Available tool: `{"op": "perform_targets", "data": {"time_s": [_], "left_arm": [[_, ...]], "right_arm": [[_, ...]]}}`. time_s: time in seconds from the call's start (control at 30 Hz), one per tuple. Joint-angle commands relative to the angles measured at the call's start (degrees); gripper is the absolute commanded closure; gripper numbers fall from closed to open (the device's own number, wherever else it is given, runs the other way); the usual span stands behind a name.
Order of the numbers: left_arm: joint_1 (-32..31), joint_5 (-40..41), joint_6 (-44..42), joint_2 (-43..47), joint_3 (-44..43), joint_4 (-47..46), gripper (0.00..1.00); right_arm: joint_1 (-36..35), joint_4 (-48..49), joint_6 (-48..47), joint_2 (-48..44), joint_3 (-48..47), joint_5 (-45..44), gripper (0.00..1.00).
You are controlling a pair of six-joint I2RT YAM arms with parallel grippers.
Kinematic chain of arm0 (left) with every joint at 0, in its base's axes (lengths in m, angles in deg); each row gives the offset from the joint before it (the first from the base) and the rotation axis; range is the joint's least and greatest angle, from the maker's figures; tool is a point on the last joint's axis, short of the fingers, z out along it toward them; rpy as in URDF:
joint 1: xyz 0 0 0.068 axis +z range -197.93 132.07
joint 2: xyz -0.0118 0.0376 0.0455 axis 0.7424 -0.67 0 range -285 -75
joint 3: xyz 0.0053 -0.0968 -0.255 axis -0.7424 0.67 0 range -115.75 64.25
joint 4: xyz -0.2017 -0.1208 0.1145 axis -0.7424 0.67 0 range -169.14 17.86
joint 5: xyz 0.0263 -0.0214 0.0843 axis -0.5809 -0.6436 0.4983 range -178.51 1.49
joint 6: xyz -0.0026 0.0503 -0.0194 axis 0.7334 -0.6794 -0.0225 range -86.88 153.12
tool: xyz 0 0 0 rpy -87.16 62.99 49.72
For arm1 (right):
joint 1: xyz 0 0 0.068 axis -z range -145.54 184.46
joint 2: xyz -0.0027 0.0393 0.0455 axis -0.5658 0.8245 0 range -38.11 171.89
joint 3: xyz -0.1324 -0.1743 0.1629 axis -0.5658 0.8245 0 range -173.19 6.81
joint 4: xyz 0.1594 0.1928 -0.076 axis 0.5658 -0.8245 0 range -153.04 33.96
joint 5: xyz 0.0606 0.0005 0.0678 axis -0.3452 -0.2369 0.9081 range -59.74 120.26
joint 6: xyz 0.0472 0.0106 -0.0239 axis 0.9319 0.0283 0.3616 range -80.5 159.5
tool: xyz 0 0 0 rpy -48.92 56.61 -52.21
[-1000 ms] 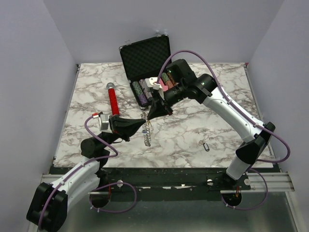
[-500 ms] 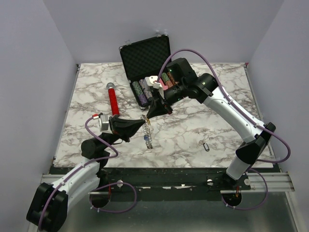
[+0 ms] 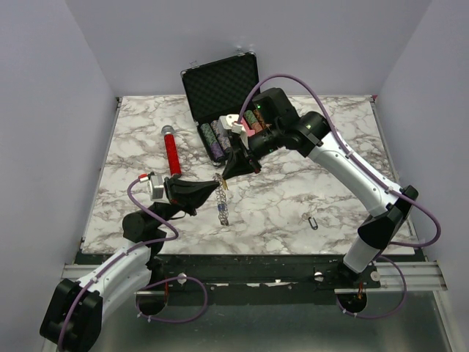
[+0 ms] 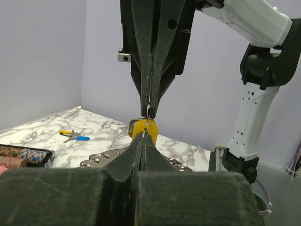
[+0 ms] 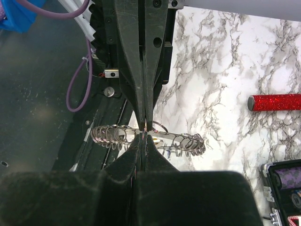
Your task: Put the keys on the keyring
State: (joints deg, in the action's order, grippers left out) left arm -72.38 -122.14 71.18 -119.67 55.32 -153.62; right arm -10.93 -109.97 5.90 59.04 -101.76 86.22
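Left gripper [image 3: 213, 193] is pinched shut on the keyring [image 3: 222, 207], which hangs edge-on from its tips over the middle of the worktop, a little toward the near edge. Right gripper [image 3: 229, 174], tip to tip with it, is closed on the thin ring of the yellow-tagged key [image 4: 143, 127]. A small metal loop lies flat toward the near right corner.
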Motion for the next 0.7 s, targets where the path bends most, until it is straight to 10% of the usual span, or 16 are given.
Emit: {"op": "perform_targets", "data": {"time_s": [0.0, 0.67], "left_arm": [[0.28, 1.46, -0.53, 0.81, -0.12, -16.58, 1.00], [0.28, 2.25, -0.62, 0.98, 0.05, -16.67, 1.00]], "right_arm": [[-0.58, 1.29, 1.17, 0.33, 0.64, -0.95, 0.99], [-0.49, 2.25, 2.75, 0.15, 1.44, -1.47, 1.00]]}}
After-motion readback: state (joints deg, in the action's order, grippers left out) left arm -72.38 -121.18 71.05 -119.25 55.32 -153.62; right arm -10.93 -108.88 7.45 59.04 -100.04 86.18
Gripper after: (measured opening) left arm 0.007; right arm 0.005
